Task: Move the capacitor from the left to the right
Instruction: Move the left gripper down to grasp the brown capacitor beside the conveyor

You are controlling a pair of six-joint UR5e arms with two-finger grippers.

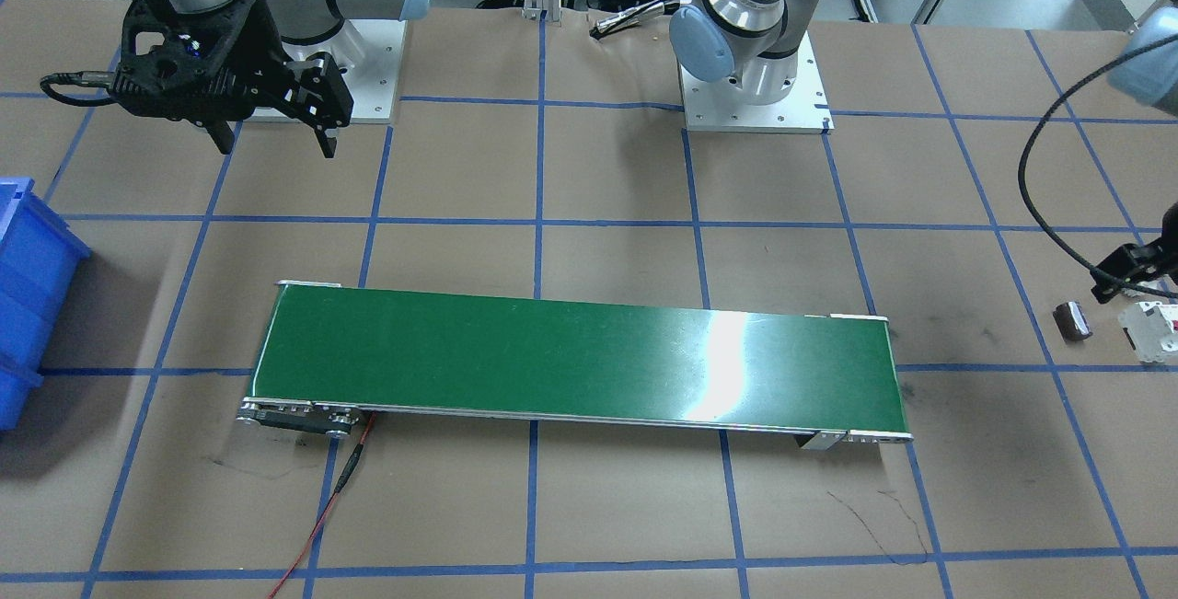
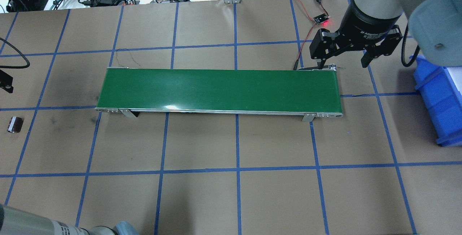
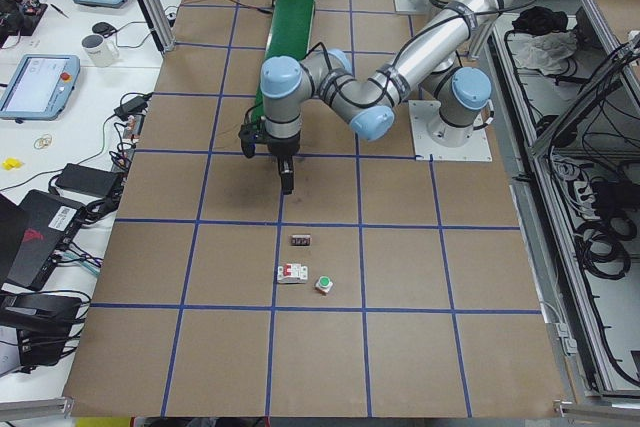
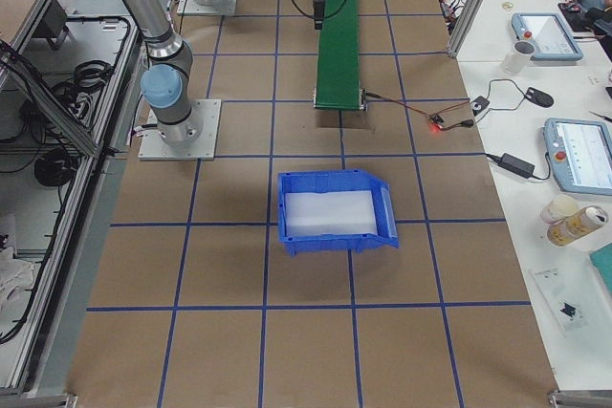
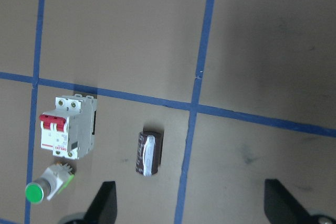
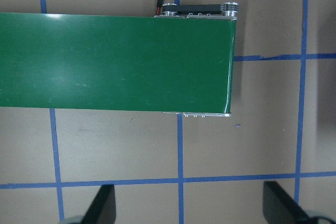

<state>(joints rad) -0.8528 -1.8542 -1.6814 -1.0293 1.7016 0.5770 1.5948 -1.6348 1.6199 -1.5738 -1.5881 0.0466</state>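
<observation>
The capacitor (image 5: 149, 152) is a small dark cylinder with a pale stripe. It lies on its side on the brown table at the robot's left end, and also shows in the overhead view (image 2: 14, 124) and the front view (image 1: 1073, 320). My left gripper (image 5: 191, 207) is open and empty. It hovers above the table, with the capacitor just ahead of its fingers and nearer the left-hand finger in the wrist view. My right gripper (image 2: 342, 63) is open and empty, held above the right end of the green conveyor belt (image 2: 216, 88).
A white breaker with red marks (image 5: 68, 127) and a small white piece with a green cap (image 5: 47, 184) lie close beside the capacitor. A blue bin (image 2: 440, 98) stands past the belt's right end. A red-lit sensor board (image 2: 319, 19) with wires lies behind the belt.
</observation>
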